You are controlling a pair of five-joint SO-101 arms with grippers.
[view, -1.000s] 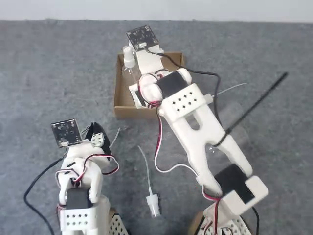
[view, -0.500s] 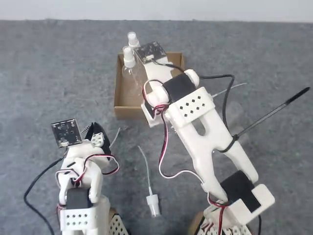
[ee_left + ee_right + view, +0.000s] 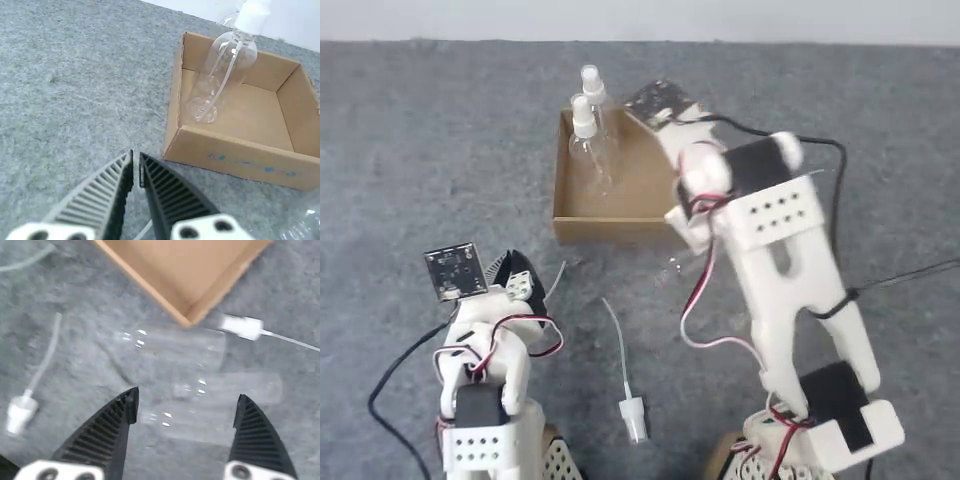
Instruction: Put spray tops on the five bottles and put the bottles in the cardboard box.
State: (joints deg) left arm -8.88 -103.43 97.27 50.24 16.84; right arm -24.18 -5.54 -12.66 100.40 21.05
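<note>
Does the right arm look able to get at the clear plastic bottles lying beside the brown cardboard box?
Probably yes: its open end effector hangs above the clear plastic bottles, nothing visible between them.

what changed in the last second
The right arm swung rightward off the cardboard box, uncovering the far bottle behind the near bottle; the right tool now hangs open over loose bottles. Left tool and loose spray top stayed put.

Five bottles [image 3: 594, 152], two loose spray tops [image 3: 633, 415], one cardboard box [image 3: 610, 229].
</note>
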